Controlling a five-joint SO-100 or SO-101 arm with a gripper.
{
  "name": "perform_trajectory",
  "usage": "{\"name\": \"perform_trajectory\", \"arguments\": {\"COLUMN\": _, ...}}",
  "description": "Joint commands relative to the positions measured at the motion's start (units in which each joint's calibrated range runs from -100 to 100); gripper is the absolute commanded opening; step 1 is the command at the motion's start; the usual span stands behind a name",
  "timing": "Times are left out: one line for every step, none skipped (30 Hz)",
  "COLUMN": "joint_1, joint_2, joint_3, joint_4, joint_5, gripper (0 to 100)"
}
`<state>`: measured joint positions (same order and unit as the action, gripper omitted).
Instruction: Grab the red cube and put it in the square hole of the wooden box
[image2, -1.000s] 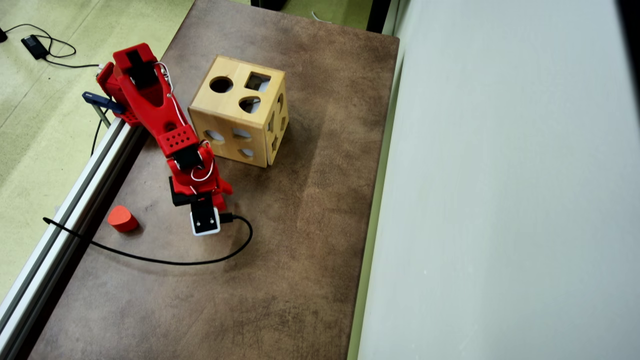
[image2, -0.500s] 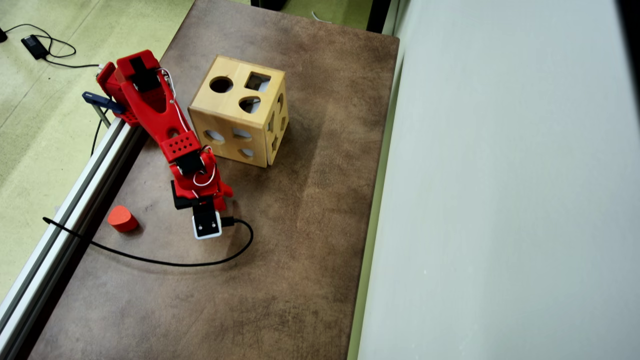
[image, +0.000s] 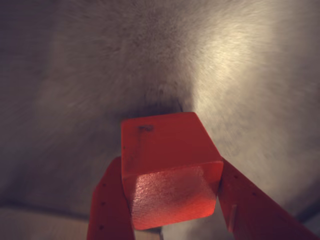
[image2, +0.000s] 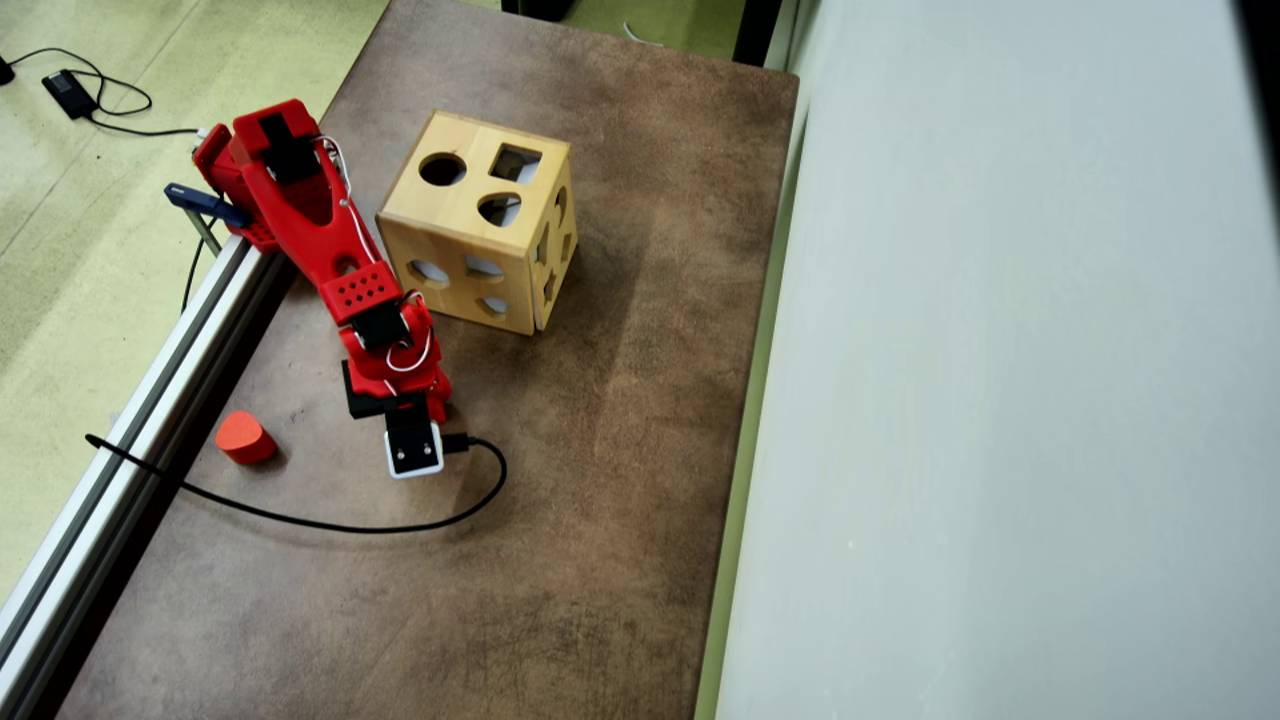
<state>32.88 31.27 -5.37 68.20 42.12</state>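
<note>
In the wrist view the red cube sits between my two red fingers, just above the brown table. My gripper is shut on it, a finger pressed on each side face. In the overhead view my red arm reaches down the table's left part, and its wrist and white camera hide the cube and the jaws. The wooden box stands up and to the right of the wrist. The square hole is in its top face, at the far right corner.
An orange-red block with a rounded top lies left of the wrist near the aluminium rail. A black cable loops over the table from the camera. A pale panel borders the table's right edge.
The wrist shifted slightly down the picture. The finger that stuck out on the wrist's right side has swung in against it.
</note>
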Motion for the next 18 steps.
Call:
{"name": "perform_trajectory", "arguments": {"joint_1": 0.18, "joint_2": -16.28, "joint_3": -2.05, "joint_4": 7.51, "joint_5": -0.39, "gripper": 2}}
{"name": "perform_trajectory", "arguments": {"joint_1": 0.18, "joint_2": -19.25, "joint_3": -2.14, "joint_4": 9.28, "joint_5": -0.78, "gripper": 2}}
{"name": "perform_trajectory", "arguments": {"joint_1": 0.11, "joint_2": -22.40, "joint_3": -2.05, "joint_4": 10.97, "joint_5": -1.42, "gripper": 2}}
{"name": "perform_trajectory", "arguments": {"joint_1": 0.03, "joint_2": -25.45, "joint_3": -2.05, "joint_4": 12.66, "joint_5": -2.30, "gripper": 2}}
{"name": "perform_trajectory", "arguments": {"joint_1": -0.26, "joint_2": -28.60, "joint_3": -2.05, "joint_4": 14.11, "joint_5": -3.27, "gripper": 2}}
{"name": "perform_trajectory", "arguments": {"joint_1": -0.56, "joint_2": -31.57, "joint_3": -2.14, "joint_4": 15.39, "joint_5": -4.35, "gripper": 2}}
{"name": "perform_trajectory", "arguments": {"joint_1": -0.63, "joint_2": -34.54, "joint_3": -2.32, "joint_4": 16.52, "joint_5": -5.52, "gripper": 2}}
{"name": "perform_trajectory", "arguments": {"joint_1": -0.78, "joint_2": -37.60, "joint_3": -2.32, "joint_4": 17.24, "joint_5": -6.84, "gripper": 2}}
{"name": "perform_trajectory", "arguments": {"joint_1": -1.08, "joint_2": -40.57, "joint_3": -2.32, "joint_4": 17.65, "joint_5": -8.25, "gripper": 2}}
{"name": "perform_trajectory", "arguments": {"joint_1": -1.82, "joint_2": -43.37, "joint_3": -2.23, "joint_4": 17.89, "joint_5": -9.77, "gripper": 2}}
{"name": "perform_trajectory", "arguments": {"joint_1": -2.64, "joint_2": -46.01, "joint_3": -1.69, "joint_4": 17.89, "joint_5": -11.43, "gripper": 2}}
{"name": "perform_trajectory", "arguments": {"joint_1": -3.38, "joint_2": -48.38, "joint_3": -1.60, "joint_4": 17.89, "joint_5": -13.24, "gripper": 2}}
{"name": "perform_trajectory", "arguments": {"joint_1": -4.20, "joint_2": -50.42, "joint_3": -1.60, "joint_4": 17.97, "joint_5": -15.24, "gripper": 2}}
{"name": "perform_trajectory", "arguments": {"joint_1": -5.46, "joint_2": -52.04, "joint_3": -1.51, "joint_4": 17.97, "joint_5": -17.34, "gripper": 2}}
{"name": "perform_trajectory", "arguments": {"joint_1": -7.25, "joint_2": -53.22, "joint_3": -1.60, "joint_4": 17.97, "joint_5": -19.58, "gripper": 2}}
{"name": "perform_trajectory", "arguments": {"joint_1": -9.55, "joint_2": -53.90, "joint_3": -1.78, "joint_4": 17.97, "joint_5": -21.73, "gripper": 2}}
{"name": "perform_trajectory", "arguments": {"joint_1": -11.93, "joint_2": -54.24, "joint_3": -1.87, "joint_4": 17.97, "joint_5": -23.83, "gripper": 2}}
{"name": "perform_trajectory", "arguments": {"joint_1": -14.30, "joint_2": -54.24, "joint_3": -1.96, "joint_4": 18.05, "joint_5": -25.79, "gripper": 2}}
